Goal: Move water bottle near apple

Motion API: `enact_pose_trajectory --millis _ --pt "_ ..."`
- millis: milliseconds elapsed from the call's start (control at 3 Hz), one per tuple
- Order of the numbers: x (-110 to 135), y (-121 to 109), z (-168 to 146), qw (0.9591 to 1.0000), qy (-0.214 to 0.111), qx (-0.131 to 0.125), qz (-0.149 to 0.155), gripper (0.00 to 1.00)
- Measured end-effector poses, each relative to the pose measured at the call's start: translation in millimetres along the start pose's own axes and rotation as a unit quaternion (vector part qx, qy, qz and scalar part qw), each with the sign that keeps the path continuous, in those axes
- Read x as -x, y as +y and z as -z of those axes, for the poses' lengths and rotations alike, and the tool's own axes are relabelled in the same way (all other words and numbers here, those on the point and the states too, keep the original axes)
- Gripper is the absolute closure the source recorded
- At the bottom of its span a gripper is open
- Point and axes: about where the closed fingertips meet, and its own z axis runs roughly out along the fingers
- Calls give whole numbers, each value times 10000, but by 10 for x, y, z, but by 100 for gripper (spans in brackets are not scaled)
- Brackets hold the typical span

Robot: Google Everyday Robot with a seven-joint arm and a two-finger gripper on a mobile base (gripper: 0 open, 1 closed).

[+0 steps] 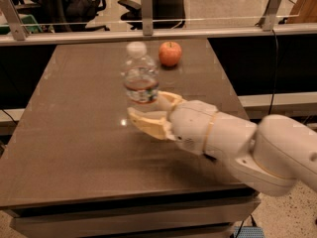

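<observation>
The water bottle is clear and ribbed with a white cap and a red-banded label. It stands upright above the middle of the brown table, held at its lower part. My gripper, with cream fingers, is shut on the bottle; the white arm reaches in from the lower right. The red-orange apple sits at the far edge of the table, a short way behind and to the right of the bottle.
A metal rail with glass panels runs along the far edge of the table. Office chairs stand beyond it. The table's right edge drops to a lower ledge.
</observation>
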Motion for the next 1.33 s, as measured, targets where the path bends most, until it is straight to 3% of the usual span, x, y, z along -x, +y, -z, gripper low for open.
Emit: enact_pose_trajectory --millis 333,667,1000,1333 --pt "-20 -182 332 9991 26 -419 -5 100" --pt "-14 -183 325 9991 27 -413 12 100" --pt "98 -483 351 9985 21 -529 169 100" --pt "347 -1109 480 9958 -85 -855 330 100"
